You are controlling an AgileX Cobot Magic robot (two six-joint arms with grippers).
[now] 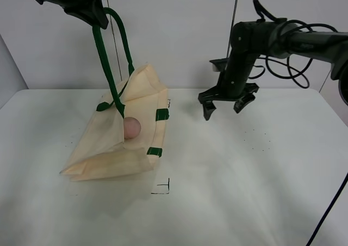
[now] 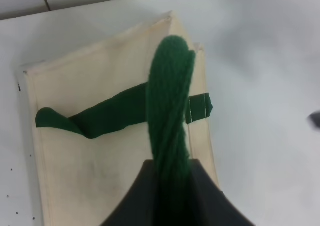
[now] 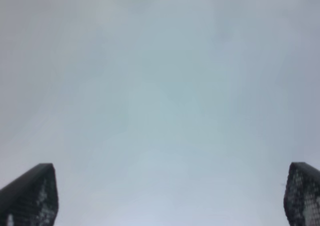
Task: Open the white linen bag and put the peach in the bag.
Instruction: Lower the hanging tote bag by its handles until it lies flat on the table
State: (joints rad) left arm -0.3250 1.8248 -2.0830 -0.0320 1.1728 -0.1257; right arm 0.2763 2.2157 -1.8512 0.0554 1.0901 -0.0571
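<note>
One white linen bag, one peach, one left gripper, one right gripper

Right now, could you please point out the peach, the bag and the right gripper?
peach (image 1: 132, 127), exterior high view, on its pink skin.
bag (image 1: 103, 159), exterior high view, on its cream side panel.
right gripper (image 1: 223, 110), exterior high view, midway between its open fingertips.

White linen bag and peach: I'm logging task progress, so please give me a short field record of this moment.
container: white linen bag lies on the table, mouth lifted open
grip: left claw shut on the green strap handle, raised high above the bag
fruit: peach sits inside the open mouth
other arm: right claw open, empty, hovering right of the bag
</note>
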